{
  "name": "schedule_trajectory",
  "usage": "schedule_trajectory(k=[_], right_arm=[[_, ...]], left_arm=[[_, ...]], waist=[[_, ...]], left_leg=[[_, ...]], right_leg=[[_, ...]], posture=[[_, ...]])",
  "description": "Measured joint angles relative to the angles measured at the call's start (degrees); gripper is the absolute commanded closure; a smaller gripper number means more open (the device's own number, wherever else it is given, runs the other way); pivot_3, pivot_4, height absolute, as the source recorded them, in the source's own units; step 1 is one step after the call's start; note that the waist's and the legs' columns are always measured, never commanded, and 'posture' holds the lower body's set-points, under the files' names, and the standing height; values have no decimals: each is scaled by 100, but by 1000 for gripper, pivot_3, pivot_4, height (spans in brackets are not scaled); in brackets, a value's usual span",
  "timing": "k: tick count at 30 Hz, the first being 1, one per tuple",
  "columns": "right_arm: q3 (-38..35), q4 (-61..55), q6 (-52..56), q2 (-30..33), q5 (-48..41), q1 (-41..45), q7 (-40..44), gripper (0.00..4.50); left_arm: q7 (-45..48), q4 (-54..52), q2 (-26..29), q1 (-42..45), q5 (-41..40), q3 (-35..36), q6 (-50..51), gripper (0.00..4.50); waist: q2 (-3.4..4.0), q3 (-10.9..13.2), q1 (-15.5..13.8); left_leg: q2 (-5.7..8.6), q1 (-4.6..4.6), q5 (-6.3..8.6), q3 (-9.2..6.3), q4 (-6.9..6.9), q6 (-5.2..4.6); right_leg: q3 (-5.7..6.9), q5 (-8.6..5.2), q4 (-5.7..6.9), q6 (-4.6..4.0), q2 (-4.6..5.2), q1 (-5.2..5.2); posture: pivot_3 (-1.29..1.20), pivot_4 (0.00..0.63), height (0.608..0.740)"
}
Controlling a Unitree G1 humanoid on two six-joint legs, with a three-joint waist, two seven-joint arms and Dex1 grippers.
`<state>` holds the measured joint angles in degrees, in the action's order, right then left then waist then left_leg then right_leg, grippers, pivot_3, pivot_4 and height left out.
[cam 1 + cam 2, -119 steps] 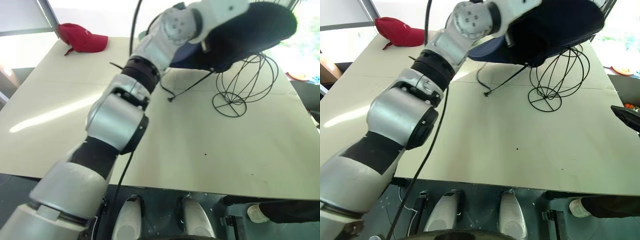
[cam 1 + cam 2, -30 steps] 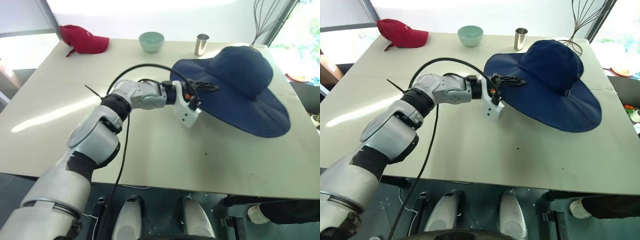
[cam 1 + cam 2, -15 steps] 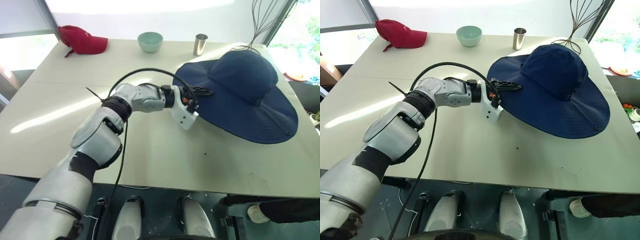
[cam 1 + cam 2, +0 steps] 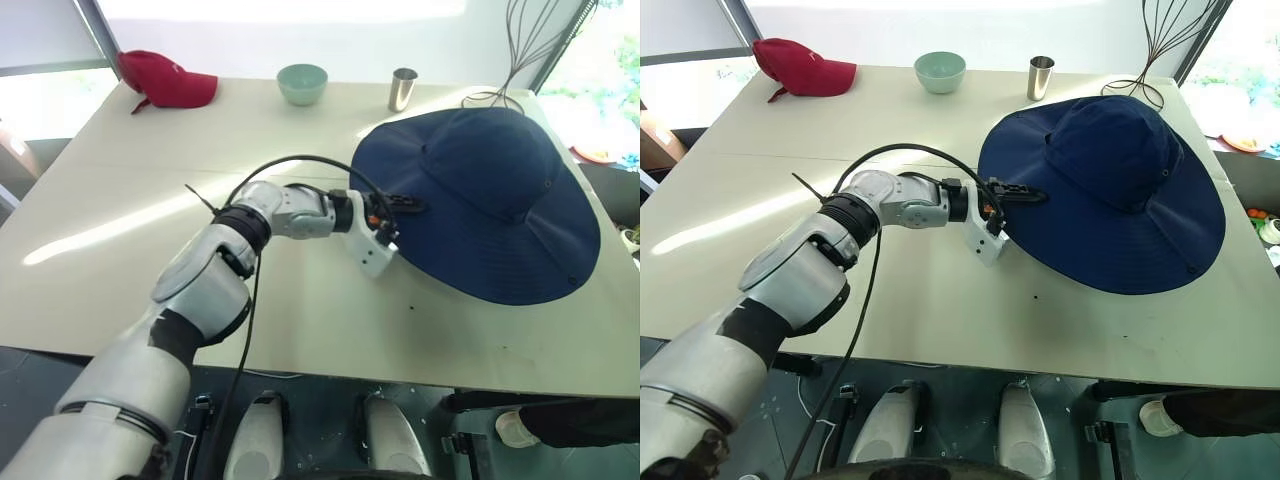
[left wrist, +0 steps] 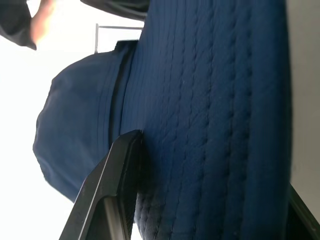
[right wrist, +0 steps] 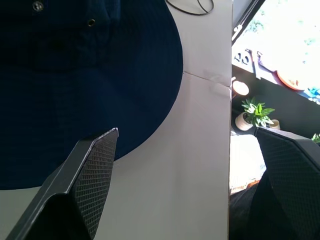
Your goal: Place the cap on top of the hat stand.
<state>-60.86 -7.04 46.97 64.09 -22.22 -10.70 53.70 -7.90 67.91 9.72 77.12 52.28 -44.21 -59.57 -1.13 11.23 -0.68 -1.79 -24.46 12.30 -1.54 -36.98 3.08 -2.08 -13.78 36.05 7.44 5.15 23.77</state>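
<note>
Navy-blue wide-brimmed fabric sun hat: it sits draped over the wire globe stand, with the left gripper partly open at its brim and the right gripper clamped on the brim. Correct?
Not quite. The right gripper is open and holds nothing; the right wrist view shows its fingers spread above the white table. The rest stands: the navy-blue wide-brimmed fabric sun hat sits draped where the stand was, and the left gripper is partly open at its brim.
</note>
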Motion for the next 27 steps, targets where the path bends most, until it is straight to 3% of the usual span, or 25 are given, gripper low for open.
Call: schedule_trajectory(k=[12, 20, 27], right_arm=[[-20, -64, 3, -4, 74, -45, 33, 0], [-22, -118, 10, -13, 69, -23, 29, 0], [-22, -115, 13, -3, 72, 56, 42, 0]], left_arm=[[-836, -112, 205, -7, 178, 13, 51, 1596], [-2862, -541, 640, -317, 979, -226, 198, 1596], [-3678, -434, 633, -327, 1224, -333, 335, 1596]], waist=[[1, 0, 13], [1, -1, -4], [0, 0, -5]], left_leg=[[0, 2, 0, 0, 1, 0], [0, 1, 0, 0, 0, 1], [0, 1, 0, 1, -1, 1]], right_leg=[[0, 2, 1, 4, 0, 0], [0, 4, 1, 6, 0, 0], [0, 3, 0, 5, 0, -1]], posture=[[0, 150, 739], [0, 150, 739], [0, 150, 739]])
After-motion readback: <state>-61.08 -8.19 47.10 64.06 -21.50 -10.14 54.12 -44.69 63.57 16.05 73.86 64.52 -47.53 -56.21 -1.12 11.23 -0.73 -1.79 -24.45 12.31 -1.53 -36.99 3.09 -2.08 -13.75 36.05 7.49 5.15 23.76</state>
